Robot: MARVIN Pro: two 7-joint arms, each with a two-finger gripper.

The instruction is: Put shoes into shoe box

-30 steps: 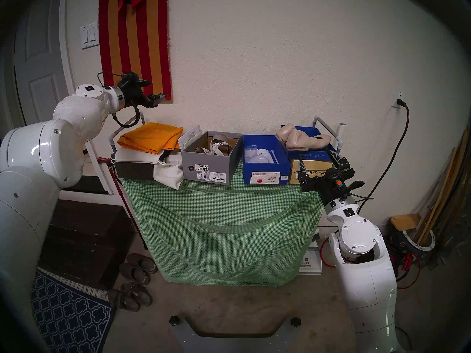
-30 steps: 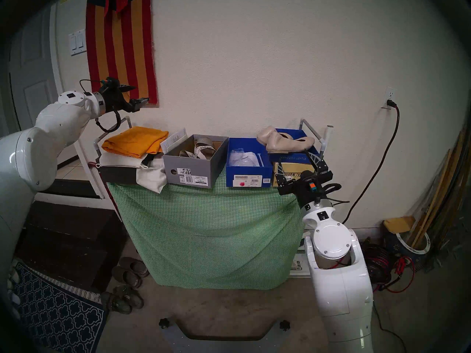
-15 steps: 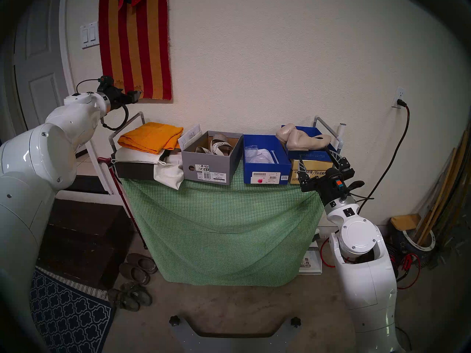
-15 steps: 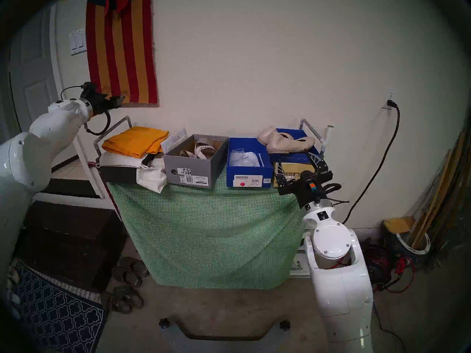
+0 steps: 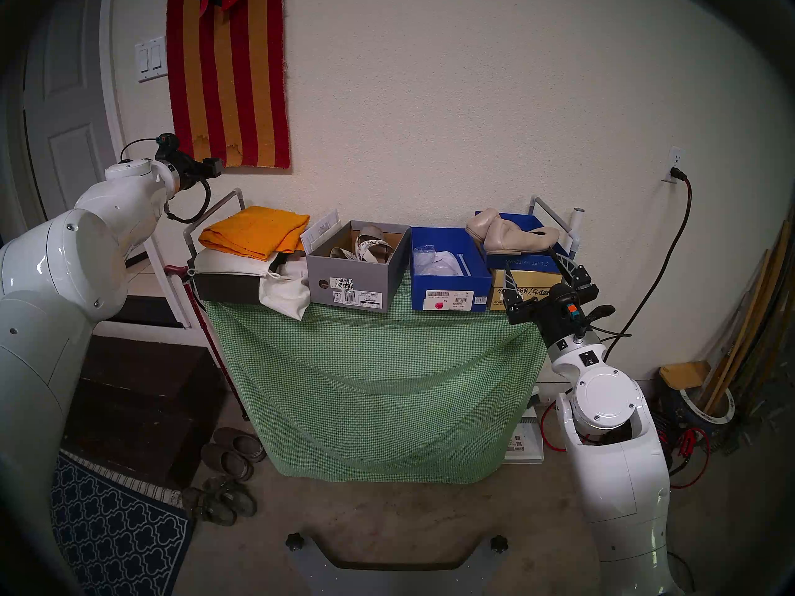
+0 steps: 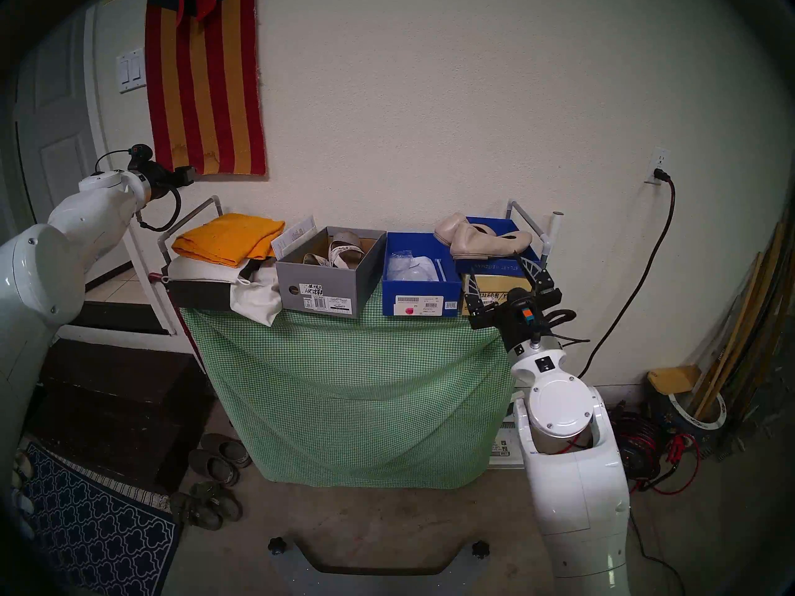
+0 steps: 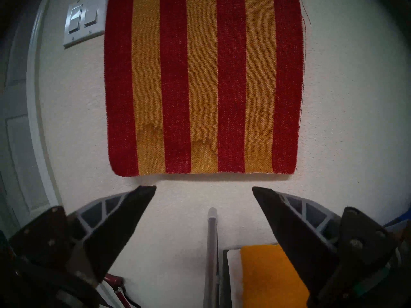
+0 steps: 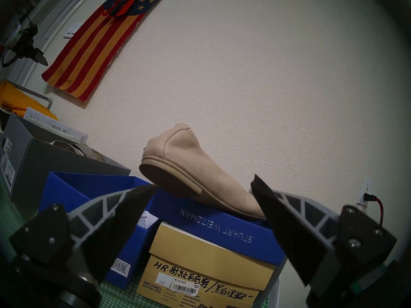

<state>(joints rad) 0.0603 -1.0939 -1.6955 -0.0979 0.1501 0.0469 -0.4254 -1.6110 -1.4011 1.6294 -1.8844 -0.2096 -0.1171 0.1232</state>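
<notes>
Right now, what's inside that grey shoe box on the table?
The grey shoe box holds strappy sandals with pale printed straps. Only their upper parts show; the box walls hide the soles and the box floor.

The bench (image 5: pixel 378 367) is draped in a green checked cloth (image 5: pixel 387 393) that hangs down its front. Along the top, from the left edge: a dark box (image 5: pixel 226 287) under white fabric (image 5: pixel 284 294) and a folded orange cloth (image 5: pixel 254 234); an open grey shoe box (image 5: pixel 352 290) holding strappy sandals (image 5: pixel 365 249); an open blue shoe box (image 5: pixel 449 292); and at the right edge a tan box (image 5: pixel 522 290), which bears a blue lid (image 5: pixel 522 262) with beige flats (image 5: pixel 512 236) on it.
</notes>
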